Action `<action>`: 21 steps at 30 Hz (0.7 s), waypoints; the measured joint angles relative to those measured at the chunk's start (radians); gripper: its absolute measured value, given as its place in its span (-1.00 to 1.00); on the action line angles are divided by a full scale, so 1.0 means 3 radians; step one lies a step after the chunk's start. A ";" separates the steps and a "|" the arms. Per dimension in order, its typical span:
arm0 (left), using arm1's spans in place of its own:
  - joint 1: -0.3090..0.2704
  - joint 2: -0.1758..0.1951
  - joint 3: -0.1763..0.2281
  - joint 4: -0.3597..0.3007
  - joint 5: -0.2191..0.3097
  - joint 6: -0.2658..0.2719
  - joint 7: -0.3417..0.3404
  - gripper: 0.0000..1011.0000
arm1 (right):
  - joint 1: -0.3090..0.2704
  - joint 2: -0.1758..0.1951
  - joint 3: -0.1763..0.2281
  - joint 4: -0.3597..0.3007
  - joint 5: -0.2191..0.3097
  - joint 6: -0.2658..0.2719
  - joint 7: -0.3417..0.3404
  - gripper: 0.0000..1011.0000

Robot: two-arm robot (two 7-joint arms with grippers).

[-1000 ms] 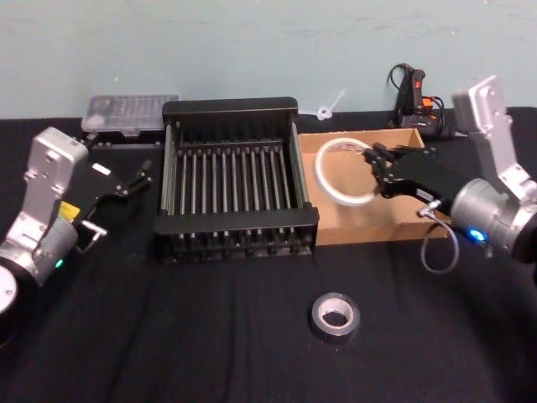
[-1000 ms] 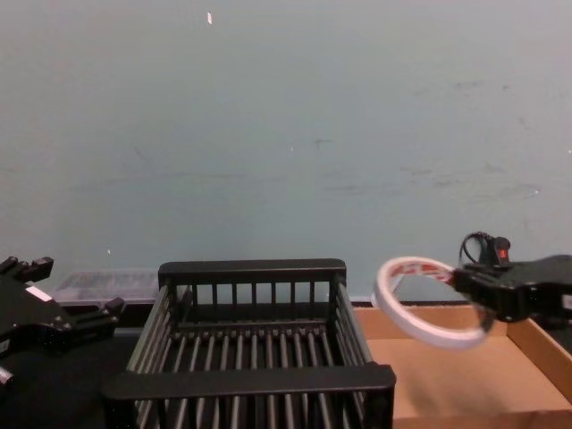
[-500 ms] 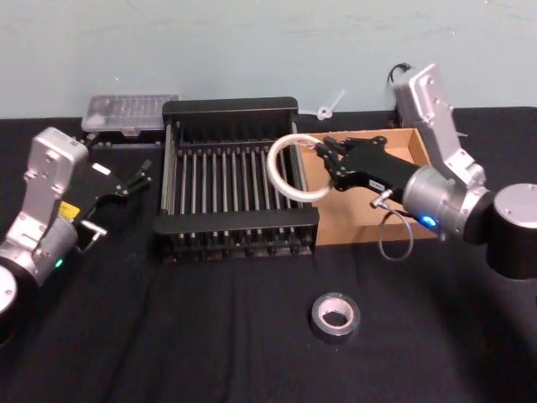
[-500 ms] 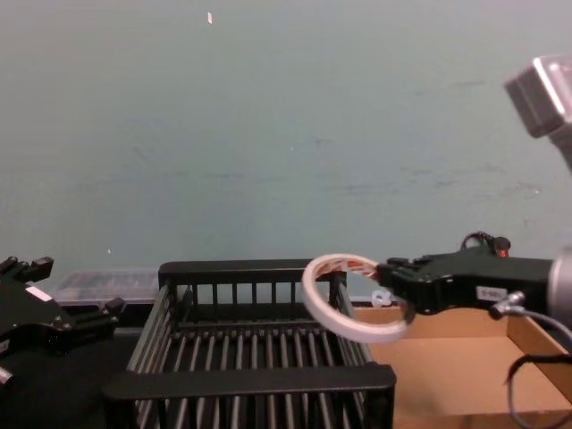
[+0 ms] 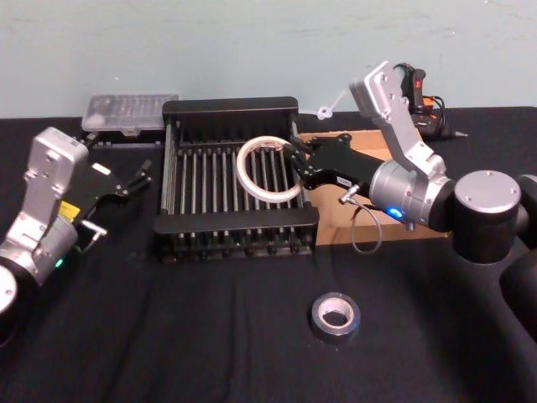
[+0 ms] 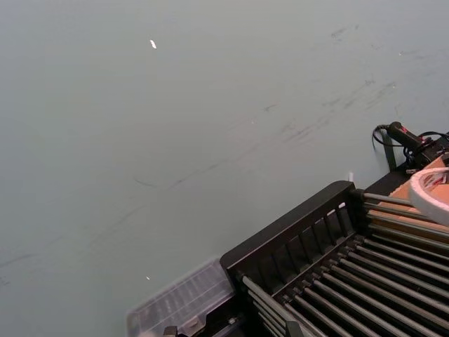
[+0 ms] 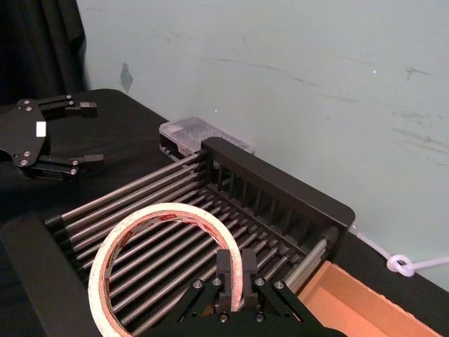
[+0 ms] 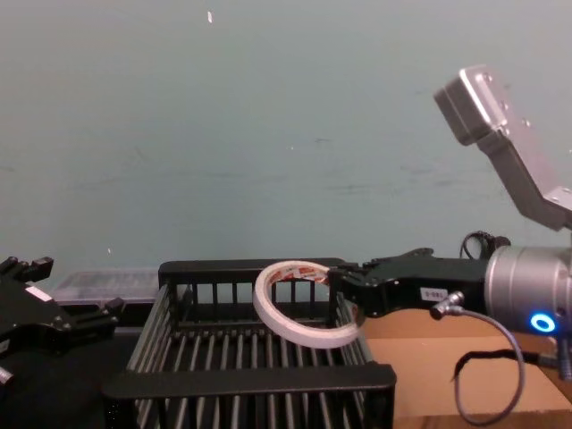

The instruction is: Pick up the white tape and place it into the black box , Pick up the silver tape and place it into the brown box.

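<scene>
Head view: my right gripper (image 5: 295, 162) is reaching across from the right, over the right part of the black crate (image 5: 231, 107).
Right gripper: fingers pinched together on the rim of the white tape (image 5: 267, 169), one finger inside the ring and one outside, as my right wrist view shows (image 7: 234, 279).
White tape: held up in the air above the crate's barred floor, tilted, not touching the bars or the rims; the chest view puts it (image 8: 302, 304) above the floor, about level with the back wall's rim.
Left gripper (image 5: 130, 180): parked well to the left of the crate, jaws apart and holding nothing.
Silver tape: lying flat on the black table (image 5: 117, 336) in front of the boxes (image 5: 335, 316), well apart from both of them and from either gripper.
Cardboard box: sits just to the right of the crate (image 5: 336, 228), partly hidden by my right arm; what I can see of its floor holds nothing.
Done so far: the white tape is picked up and carried over its target.
Left to do: lower or release the white tape into the crate, then fetch the silver tape and put it in the cardboard box.
Progress: I judge it under halfway, since nothing has yet been set down.
</scene>
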 joint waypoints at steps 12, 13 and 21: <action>0.0000 0.0000 0.0000 0.0000 0.0000 0.0000 0.0000 0.98 | 0.0030 -0.0026 -0.0012 0.0042 -0.0016 -0.0024 -0.0005 -0.81; 0.0000 0.0000 0.0000 0.0000 0.0000 0.0000 0.0000 0.98 | 0.0029 -0.0026 -0.0012 0.0040 -0.0016 -0.0024 -0.0006 -0.81; 0.0000 0.0000 0.0000 0.0000 0.0000 0.0000 0.0000 0.98 | 0.0022 -0.0020 -0.0009 0.0031 -0.0011 -0.0017 -0.0006 -0.59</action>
